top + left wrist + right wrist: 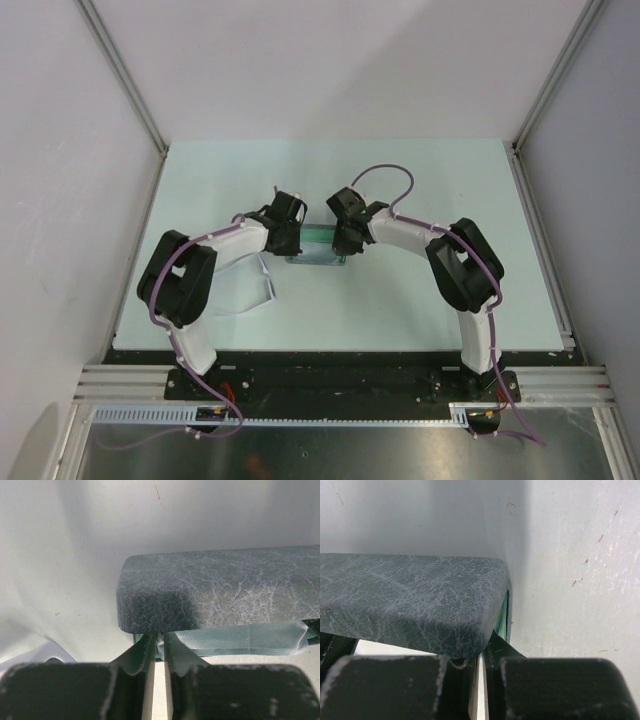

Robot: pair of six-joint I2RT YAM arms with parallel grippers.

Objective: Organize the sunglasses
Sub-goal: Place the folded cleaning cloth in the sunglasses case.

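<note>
Clamping thin case (220, 590) ends, left gripper (158, 642) and right gripper (482, 654) are risking a slip; the cloth (240, 639) lies inside the open case.

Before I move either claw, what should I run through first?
1. Sunglasses stowed: not ok, they lie on the table beside the left arm.
2. Cloth tucked in: ok, it lies inside the open case.
3. Left claw at the case's end, nearly shut: ok.
4. Right claw at the other end, nearly shut: ok.
5. Firm grip on the case: cannot tell.
</note>
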